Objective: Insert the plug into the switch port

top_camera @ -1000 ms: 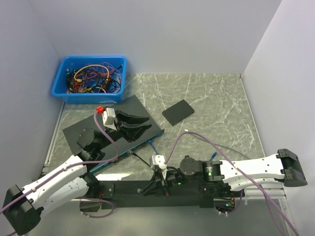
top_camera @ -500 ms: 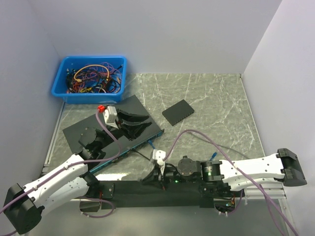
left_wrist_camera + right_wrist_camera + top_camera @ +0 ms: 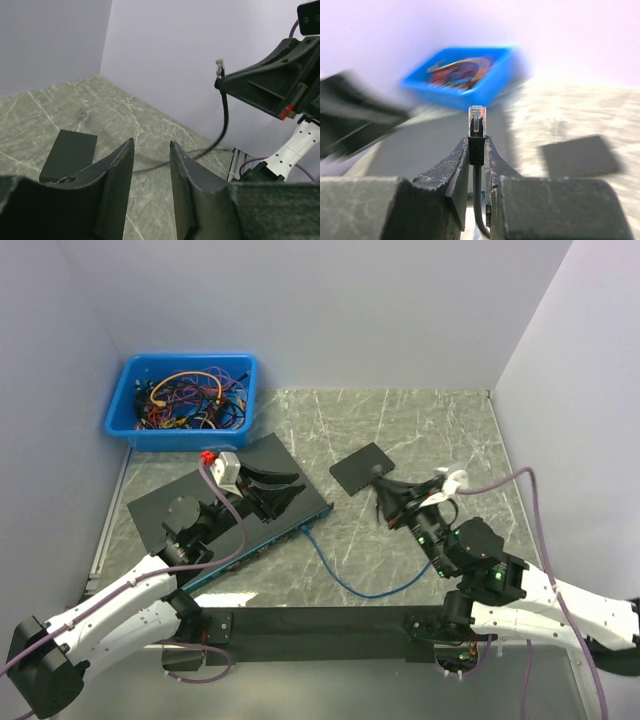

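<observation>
The plug, clear-tipped with a black boot, stands upright between the fingers of my right gripper, which is shut on it. In the top view that gripper hovers over the table right of the switch, a flat black box with a blue front edge. The left wrist view shows the plug raised in the air, its dark cable hanging down. My left gripper rests over the switch top. Its fingers stand apart with nothing between them.
A small black box lies just behind the right gripper. A blue bin full of tangled cables stands at the back left. A blue cable curves over the table from the switch's front edge toward the right arm.
The right arm has swung from low by the near edge up and to the right, carrying the plug. The blue cable now trails across the table. The left gripper has barely moved.
</observation>
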